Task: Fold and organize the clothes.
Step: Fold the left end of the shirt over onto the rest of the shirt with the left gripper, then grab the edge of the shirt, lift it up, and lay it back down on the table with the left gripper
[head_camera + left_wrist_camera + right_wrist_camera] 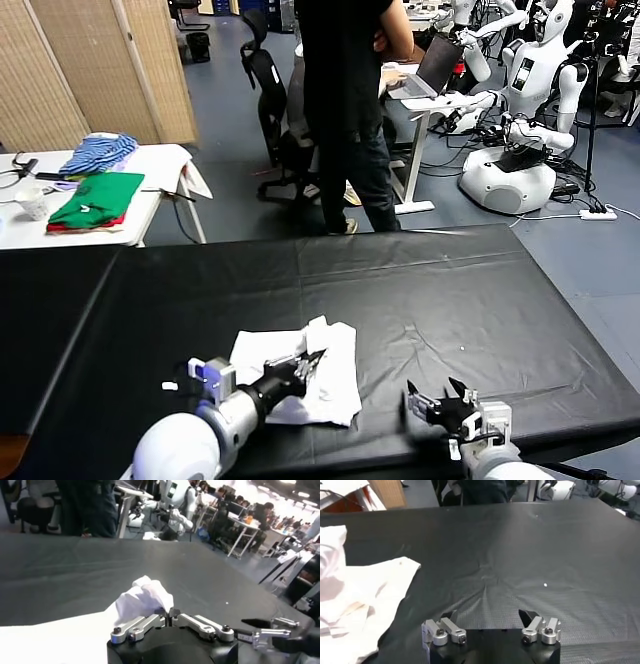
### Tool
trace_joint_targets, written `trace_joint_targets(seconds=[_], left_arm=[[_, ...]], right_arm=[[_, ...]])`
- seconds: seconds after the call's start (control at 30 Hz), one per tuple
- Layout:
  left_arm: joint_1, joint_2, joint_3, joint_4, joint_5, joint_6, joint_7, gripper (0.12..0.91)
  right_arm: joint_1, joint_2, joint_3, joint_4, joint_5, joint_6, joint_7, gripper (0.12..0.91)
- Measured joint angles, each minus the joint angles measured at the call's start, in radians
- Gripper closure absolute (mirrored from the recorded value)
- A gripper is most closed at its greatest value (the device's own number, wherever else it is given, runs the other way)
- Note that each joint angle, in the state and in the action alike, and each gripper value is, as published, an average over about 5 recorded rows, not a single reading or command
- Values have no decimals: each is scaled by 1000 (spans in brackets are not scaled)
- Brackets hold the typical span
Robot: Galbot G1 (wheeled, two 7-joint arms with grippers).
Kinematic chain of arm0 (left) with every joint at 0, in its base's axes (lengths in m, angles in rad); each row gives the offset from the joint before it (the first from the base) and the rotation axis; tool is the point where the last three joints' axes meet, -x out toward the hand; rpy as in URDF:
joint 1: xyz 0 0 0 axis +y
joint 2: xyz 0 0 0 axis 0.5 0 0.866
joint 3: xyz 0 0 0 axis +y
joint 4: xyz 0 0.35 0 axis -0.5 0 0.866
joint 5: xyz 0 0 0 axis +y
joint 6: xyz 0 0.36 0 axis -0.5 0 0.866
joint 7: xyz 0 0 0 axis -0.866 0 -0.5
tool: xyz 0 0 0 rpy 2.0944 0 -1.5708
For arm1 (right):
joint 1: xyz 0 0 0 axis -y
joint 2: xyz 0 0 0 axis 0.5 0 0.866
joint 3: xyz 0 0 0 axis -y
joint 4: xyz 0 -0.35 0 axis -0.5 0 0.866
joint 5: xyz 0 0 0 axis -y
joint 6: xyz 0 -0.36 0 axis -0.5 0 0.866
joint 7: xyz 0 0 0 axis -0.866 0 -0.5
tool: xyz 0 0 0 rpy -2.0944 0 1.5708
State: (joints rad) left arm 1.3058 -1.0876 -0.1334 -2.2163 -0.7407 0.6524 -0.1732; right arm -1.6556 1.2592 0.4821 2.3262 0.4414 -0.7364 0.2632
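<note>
While the white T-shirt (305, 375) lies crumpled on the near part of the black bench (450, 290), the left hand (312, 362) sits over its middle with its fingers pinched shut on a raised fold of the cloth; in the left wrist view that fold (145, 597) stands up as a white peak just ahead of the closed fingers (172, 614); the shirt shows only plain white cloth from the head view. To the right, near the bench's front edge and apart from the shirt, the right hand (445, 402) rests low over bare black cover with its fingers spread wide and nothing between them; the right wrist view shows the shirt's edge (395, 580) off to one side of the spread fingertips (529, 616).
</note>
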Motion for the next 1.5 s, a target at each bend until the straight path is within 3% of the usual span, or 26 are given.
trace_joint_targets(seconds=[0.1, 0.17, 0.4, 0.47, 0.53, 0.63, 0.7, 0.8, 0.97, 1.13, 1.27, 1.5], left_arm=[[-2, -8, 9, 12, 18, -3, 0, 834], [0, -12, 14, 13, 22, -3, 0, 759], [15, -36, 36, 7, 25, -8, -6, 329], [20, -41, 35, 1, 7, -27, -6, 213], [26, -45, 29, -10, -33, -66, -1, 148], [38, -45, 4, -35, -97, -128, 7, 127], [48, -38, -25, -55, -98, -137, 8, 124], [74, -15, -82, -75, -16, -95, 8, 124], [159, 31, -195, -92, 151, -7, -33, 123], [242, 30, -263, -88, 266, 15, -68, 123], [277, 14, -277, -97, 295, 16, -70, 123], [298, -1, -299, -98, 317, -2, -70, 123]], right_arm=[[-2, 6, -1, 3, 0, 0, 0, 118], [-3, 10, -2, 5, -1, 0, 0, 118], [-3, 14, 1, 21, -11, 0, -4, 118], [-5, 11, 4, 26, -18, 0, -9, 118], [-8, 7, 8, 33, -33, 0, -26, 118], [-17, -4, 6, 49, -62, 0, -79, 118], [-20, -13, -1, 66, -75, 0, -119, 118], [-13, -30, -22, 93, -91, 7, -170, 118], [28, -60, -88, 104, -131, 72, -231, 118], [116, -85, -193, 62, -218, 103, -262, 118], [215, -106, -278, -8, -271, 90, -281, 118], [360, -128, -396, -119, -279, 77, -308, 118]])
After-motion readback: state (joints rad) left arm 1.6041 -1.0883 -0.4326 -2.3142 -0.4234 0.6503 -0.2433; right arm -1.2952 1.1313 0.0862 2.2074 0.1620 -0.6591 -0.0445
